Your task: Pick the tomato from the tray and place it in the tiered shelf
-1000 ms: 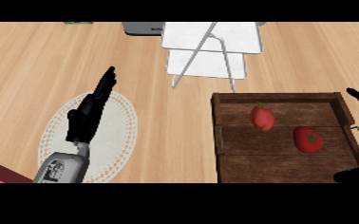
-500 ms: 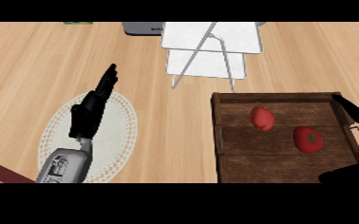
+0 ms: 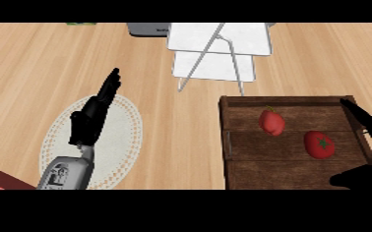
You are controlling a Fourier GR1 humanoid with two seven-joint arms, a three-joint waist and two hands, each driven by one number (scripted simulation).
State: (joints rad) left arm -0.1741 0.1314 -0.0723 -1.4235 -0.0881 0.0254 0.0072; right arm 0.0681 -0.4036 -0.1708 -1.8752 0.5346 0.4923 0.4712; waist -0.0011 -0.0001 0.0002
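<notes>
A round red tomato [image 3: 319, 144] with a green stem lies in the right half of the dark wooden tray [image 3: 251, 169]. A second, longer red vegetable [image 3: 271, 122] lies to its upper left in the same tray. The white tiered shelf [image 3: 218, 49] with thin metal legs stands behind the tray at the top centre. My right hand [image 3: 355, 114] comes in at the right edge, open, with fingers above and right of the tomato and the thumb [image 3: 350, 179] below it, not touching it. My left hand [image 3: 93, 115] rests open over the mat, fingers straight.
A white oval lace mat [image 3: 120, 142] lies on the wooden counter at the lower left. A grey object [image 3: 149, 29] sits behind the shelf, with something green [image 3: 81, 23] at the top left edge.
My right hand has come further in from the right edge, toward the tomato. The left hand has hardly moved.
</notes>
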